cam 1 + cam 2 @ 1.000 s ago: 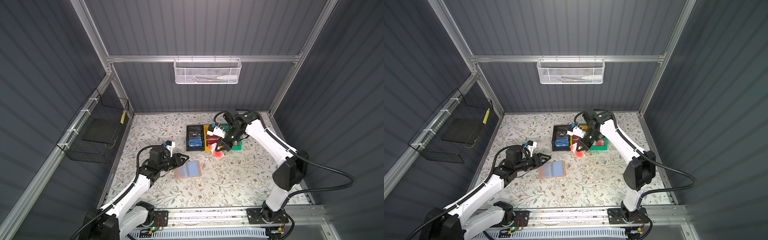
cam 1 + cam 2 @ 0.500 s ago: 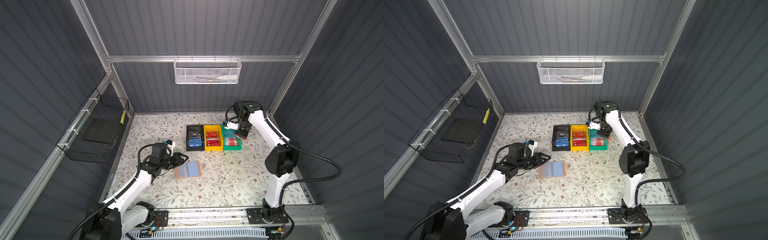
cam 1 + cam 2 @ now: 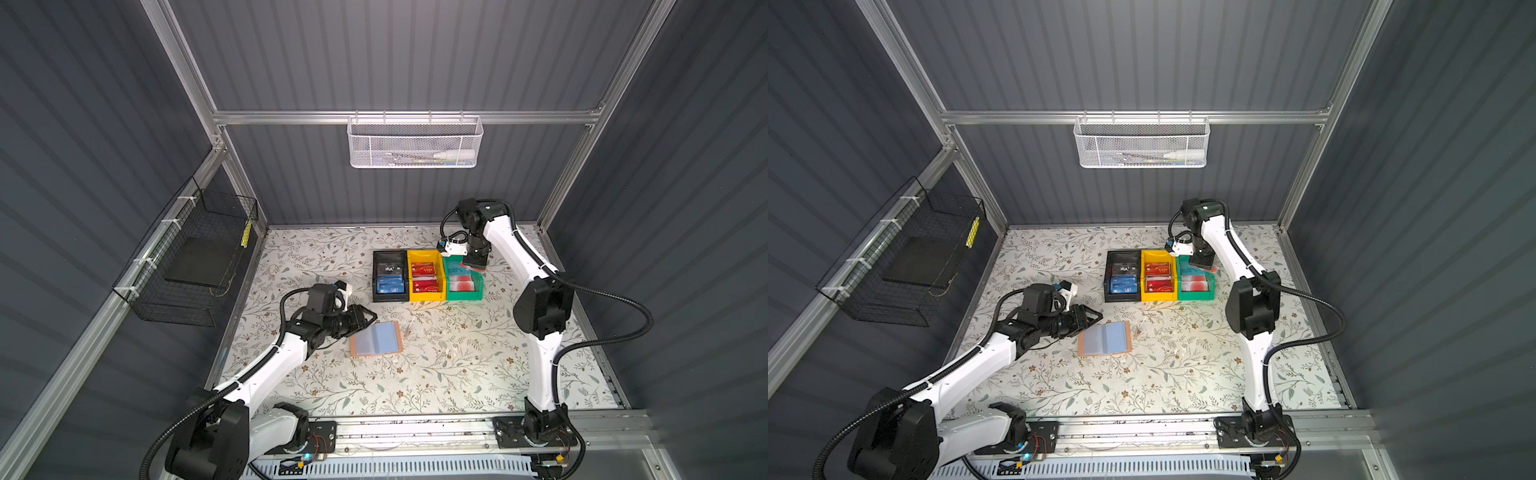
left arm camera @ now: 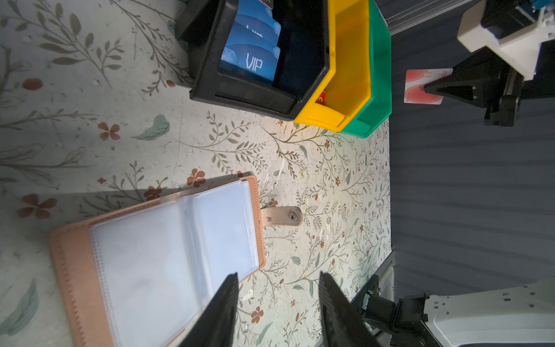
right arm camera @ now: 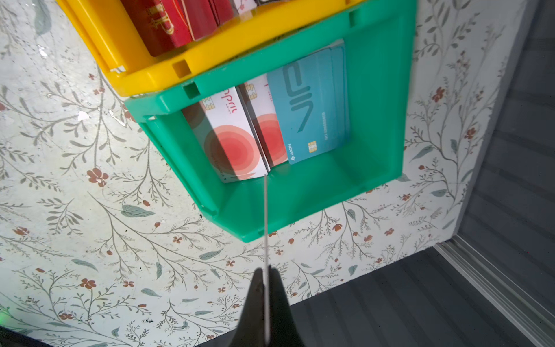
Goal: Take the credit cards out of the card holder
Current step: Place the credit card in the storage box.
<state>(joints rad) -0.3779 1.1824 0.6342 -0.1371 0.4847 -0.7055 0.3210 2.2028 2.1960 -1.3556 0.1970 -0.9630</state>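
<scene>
1. Card holder (image 3: pixel 376 338): a peach-pink wallet lying open and flat on the flowered table (image 3: pixel 457 374), clear sleeves facing up, snap tab out to one side. In both top views it sits near the table's middle, toward 7 o'clock of the three bins.
2. Left gripper (image 3: pixel 370 318): jaws apart and holding nothing, at about 11 o'clock of the card holder's centre. In the left wrist view one finger (image 4: pixel 222 303) overlaps the sleeve edge; contact cannot be told.
3. Right gripper (image 3: pixel 473 266): jaws closed on a pale card with red circles (image 4: pixel 416 82), held on edge and pointing down over the green bin (image 3: pixel 463 296), at about 1 o'clock of the bin's centre.
4. Green bin contents: pale cards with red circles (image 5: pixel 231 141) and a teal "VIP" card (image 5: pixel 315 111).
5. Yellow bin (image 3: pixel 424 296): red cards (image 3: pixel 424 284).
6. Black bin (image 3: pixel 389 297): blue cards (image 3: pixel 390 284), some printed "VIP".
</scene>
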